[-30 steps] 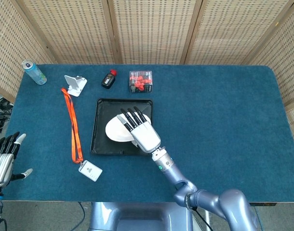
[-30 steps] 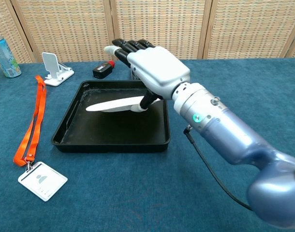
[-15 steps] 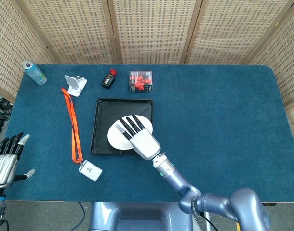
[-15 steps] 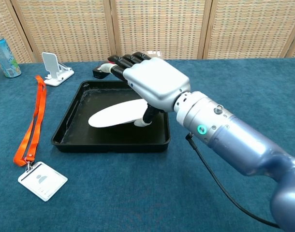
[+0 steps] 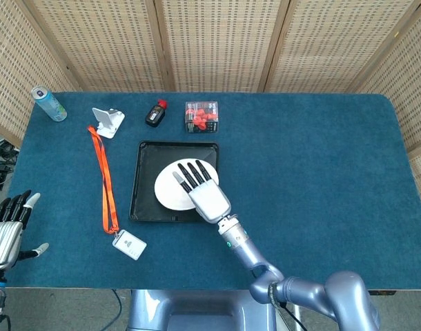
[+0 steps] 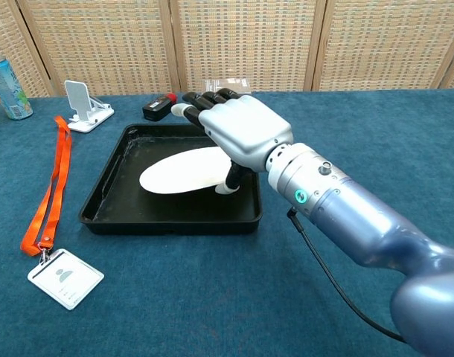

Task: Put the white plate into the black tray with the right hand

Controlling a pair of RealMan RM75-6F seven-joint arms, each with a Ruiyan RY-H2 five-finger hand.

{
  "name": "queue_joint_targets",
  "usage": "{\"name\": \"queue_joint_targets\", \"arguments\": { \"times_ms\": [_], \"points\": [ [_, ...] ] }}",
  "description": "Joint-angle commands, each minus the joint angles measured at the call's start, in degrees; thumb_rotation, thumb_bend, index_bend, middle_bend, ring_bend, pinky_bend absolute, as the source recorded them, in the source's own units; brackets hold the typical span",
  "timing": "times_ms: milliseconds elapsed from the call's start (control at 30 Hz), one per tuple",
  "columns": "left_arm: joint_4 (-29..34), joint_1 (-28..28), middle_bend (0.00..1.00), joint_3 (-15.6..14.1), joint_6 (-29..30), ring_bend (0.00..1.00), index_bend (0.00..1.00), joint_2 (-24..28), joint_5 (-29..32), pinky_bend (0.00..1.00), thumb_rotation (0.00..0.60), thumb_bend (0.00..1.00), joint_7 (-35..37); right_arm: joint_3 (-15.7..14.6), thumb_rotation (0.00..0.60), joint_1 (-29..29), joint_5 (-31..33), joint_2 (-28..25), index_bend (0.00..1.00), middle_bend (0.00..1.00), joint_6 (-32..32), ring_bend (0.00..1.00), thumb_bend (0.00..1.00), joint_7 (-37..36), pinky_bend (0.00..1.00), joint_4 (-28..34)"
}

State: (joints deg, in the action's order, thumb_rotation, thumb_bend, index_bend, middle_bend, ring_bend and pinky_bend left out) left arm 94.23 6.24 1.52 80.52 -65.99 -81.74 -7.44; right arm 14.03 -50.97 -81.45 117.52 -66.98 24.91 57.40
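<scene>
— Where is the white plate [image 5: 174, 186] right now?

— Inside the black tray [image 5: 143, 183], toward its right half. In the chest view its left edge lies down near the tray floor while the right side sits a little higher, so it looks slightly tilted.

— And the right hand [image 5: 201, 190]?

— It is over the plate's right edge, palm down, with the fingers [image 6: 210, 97] stretched out flat above the plate and the thumb [image 6: 231, 178] reaching down under the rim. The plate's edge sits between the thumb and the fingers. Whether the thumb actually presses the plate I cannot tell for sure, but it looks pinched there.

— What about the left hand [image 5: 5, 228]?

— Only the head view shows it, at the lower left beyond the worktop [image 5: 314, 165] edge. It holds nothing, and its fingers are extended and apart.

— What else is on the worktop?

— An orange lanyard [image 5: 103, 178] runs left of the tray, ending in a white badge [image 5: 129, 244] near the front edge. Behind the tray stand a white phone stand [image 5: 108, 121], a small black bottle with a red cap [image 5: 154, 112] and a clear box of red pieces [image 5: 201, 116]. A can [image 5: 48, 103] stands at the far left corner.
</scene>
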Motion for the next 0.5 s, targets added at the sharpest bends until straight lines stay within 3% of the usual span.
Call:
{"name": "queue_joint_targets", "arguments": {
  "times_ms": [33,500],
  "points": [
    [0.0,0.0,0.0,0.1,-0.1,0.0,0.0,0.0,0.2,0.0,0.6,0.03,-0.1,0.5,0.6,-0.1,0.5,0.6,0.0,0.0,0.3,0.0,0.0,-0.6,0.0,-0.9],
    [-1.0,0.6,0.0,0.3,-1.9,0.0,0.0,-0.6,1.9,0.0,0.6,0.03,-0.1,3.0,0.6,-2.2,1.9,3.6,0.0,0.0,2.3,0.0,0.0,-5.8,0.0,-8.9]
  ]
}}
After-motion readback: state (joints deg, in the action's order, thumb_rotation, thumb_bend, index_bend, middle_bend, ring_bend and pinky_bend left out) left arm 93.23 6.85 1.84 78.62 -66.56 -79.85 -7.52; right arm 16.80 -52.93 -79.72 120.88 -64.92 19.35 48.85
